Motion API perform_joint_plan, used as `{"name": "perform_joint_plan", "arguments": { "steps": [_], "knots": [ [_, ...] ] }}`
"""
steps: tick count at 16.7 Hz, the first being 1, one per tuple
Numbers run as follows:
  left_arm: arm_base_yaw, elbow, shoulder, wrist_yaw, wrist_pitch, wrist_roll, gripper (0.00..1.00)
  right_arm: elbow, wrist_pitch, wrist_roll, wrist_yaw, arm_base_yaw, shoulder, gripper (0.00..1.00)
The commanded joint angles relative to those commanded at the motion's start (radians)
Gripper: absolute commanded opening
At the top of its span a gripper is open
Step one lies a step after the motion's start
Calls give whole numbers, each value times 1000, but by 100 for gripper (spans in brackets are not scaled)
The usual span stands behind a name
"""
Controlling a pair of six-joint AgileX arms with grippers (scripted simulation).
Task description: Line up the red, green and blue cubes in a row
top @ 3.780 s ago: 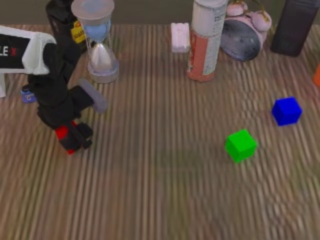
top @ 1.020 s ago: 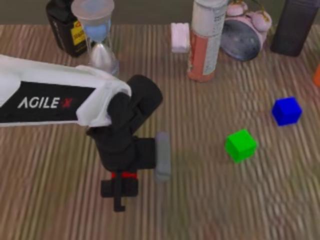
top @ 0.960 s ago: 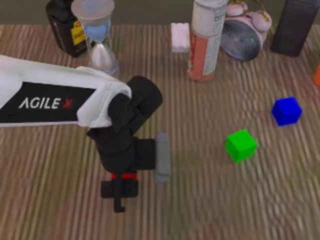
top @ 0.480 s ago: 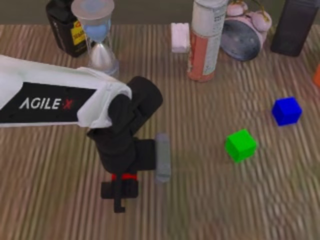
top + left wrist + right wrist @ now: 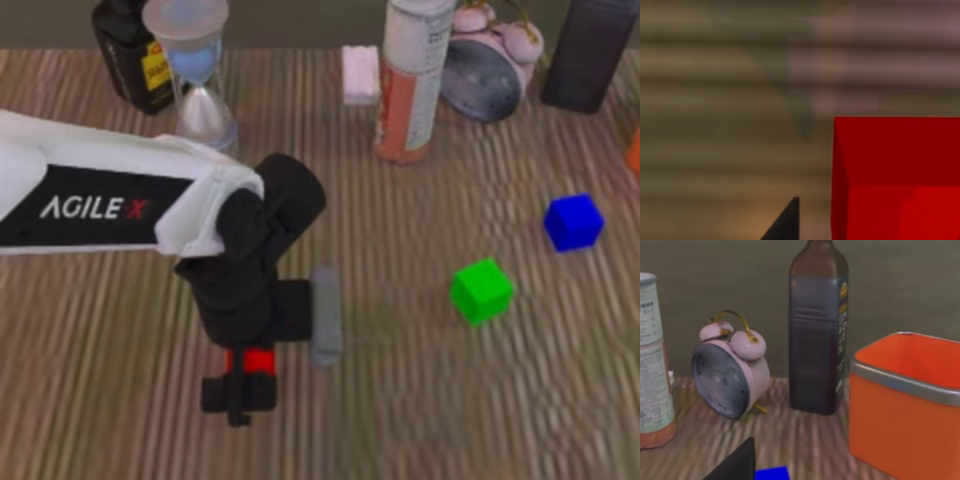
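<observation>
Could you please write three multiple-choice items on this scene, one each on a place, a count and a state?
1. Where does the green cube sit relative to the blue cube in the top view?
A. To its left and nearer the front edge
B. To its right, by the back row
C. On top of it

2. How many of the three cubes lie right of the tall can?
A. None
B. Two
C. Three

3. What is the state of the red cube?
A. Lying free near the hourglass
B. Stacked on the green cube
C. At the left hand, under the arm's black wrist

Answers:
1. A, green lies lower and further left.
2. B, green and blue; red is on the left half.
3. C, red shows just behind the hand's fingers, and fills the left wrist view's corner.
</observation>
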Motion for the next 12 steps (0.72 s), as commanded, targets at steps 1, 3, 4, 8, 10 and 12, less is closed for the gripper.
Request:
{"name": "perform_joint_plan", "arguments": {
  "steps": [1,3,4,8,10,12],
  "knots": [
    [0,0,0,0,0,0,100,0,0,0,0,0,0,100],
    [0,0,0,0,0,0,100,0,0,0,0,0,0,100],
    [0,0,0,0,0,0,100,0,0,0,0,0,0,100],
    [0,0,0,0,0,0,100,0,0,0,0,0,0,100],
    [1,3,-2,0,-4,1,100,0,0,0,0,0,0,100],
    [3,30,-18,0,-42,3,100,0,0,0,0,0,0,100]
  ]
}}
